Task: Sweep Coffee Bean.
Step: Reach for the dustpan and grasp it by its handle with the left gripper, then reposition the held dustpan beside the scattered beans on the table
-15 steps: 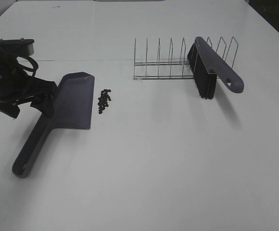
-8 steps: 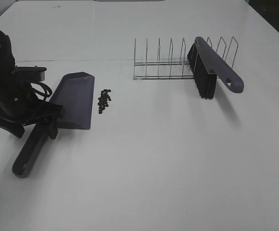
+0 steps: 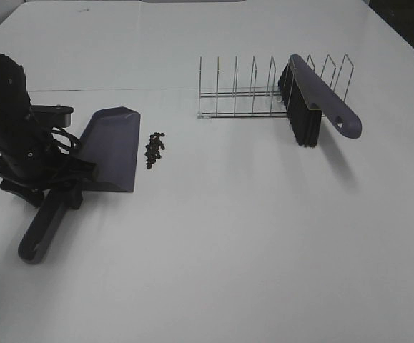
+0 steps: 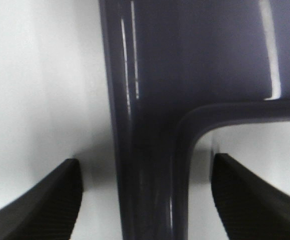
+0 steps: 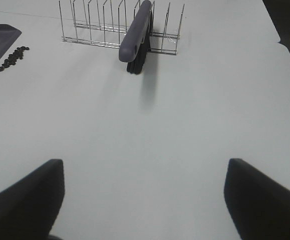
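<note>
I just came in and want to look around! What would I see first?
Probably the black left gripper straddling the handle of the purple dustpan at the left of the white table. Right beside the pan's edge lies a little heap of dark coffee beans. Farther right, a purple brush rests in a wire rack.

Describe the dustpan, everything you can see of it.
The dustpan is dark purple-grey, glossy and plastic-looking, with a flat scoop and a long handle. It lies flat on the white table, at the left. The coffee bean cluster lies beside the scoop's long edge, close but apart. The left gripper straddles the handle near the scoop. The left wrist view shows a gap on either side, so nothing grips it yet.
</note>
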`<state>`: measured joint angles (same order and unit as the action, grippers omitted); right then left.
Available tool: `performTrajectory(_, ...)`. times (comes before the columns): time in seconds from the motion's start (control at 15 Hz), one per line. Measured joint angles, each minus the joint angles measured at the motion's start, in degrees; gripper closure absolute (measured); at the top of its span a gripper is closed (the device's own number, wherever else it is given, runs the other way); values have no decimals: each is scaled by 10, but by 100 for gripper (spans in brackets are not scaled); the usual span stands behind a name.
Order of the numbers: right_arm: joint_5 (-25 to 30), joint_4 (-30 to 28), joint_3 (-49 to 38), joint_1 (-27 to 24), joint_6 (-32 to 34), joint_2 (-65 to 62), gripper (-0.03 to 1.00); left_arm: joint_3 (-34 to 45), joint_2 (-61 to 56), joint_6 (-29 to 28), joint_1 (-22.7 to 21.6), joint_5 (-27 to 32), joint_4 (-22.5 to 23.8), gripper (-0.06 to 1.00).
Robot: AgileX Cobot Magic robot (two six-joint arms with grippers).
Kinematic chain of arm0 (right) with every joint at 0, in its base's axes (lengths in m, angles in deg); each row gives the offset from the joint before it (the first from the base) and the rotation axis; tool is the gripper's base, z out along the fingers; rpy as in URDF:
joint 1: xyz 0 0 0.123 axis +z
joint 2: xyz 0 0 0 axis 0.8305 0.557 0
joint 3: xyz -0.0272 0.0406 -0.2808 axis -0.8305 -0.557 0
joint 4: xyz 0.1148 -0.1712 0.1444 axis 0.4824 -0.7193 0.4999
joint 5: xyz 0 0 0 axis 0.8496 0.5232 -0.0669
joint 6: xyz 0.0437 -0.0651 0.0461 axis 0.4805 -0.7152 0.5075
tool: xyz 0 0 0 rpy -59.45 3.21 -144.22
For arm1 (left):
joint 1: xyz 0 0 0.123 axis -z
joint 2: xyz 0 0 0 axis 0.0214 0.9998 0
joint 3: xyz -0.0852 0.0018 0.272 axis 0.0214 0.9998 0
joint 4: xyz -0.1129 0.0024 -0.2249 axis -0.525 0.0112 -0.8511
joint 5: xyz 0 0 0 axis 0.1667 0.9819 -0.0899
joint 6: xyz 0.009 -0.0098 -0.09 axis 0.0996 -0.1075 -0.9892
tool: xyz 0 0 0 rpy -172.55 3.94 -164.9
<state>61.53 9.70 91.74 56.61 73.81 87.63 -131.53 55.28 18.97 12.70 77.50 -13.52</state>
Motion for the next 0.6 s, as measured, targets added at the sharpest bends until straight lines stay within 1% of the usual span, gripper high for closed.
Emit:
performTrajectory(0.07,0,0,0,0,0,0,20,-1,1,0,0,1,-2,54)
performTrajectory(0.13,0,0,0,0,0,0,20,-2,1,-1,0,3,-3,61)
performTrajectory(0.47,0,0,0,0,0,0,20,-7,2,-14,0,15,-5,59)
performTrajectory(0.6,0,0,0,0,0,0,20,-7,-2,-28,0,18,-4,59)
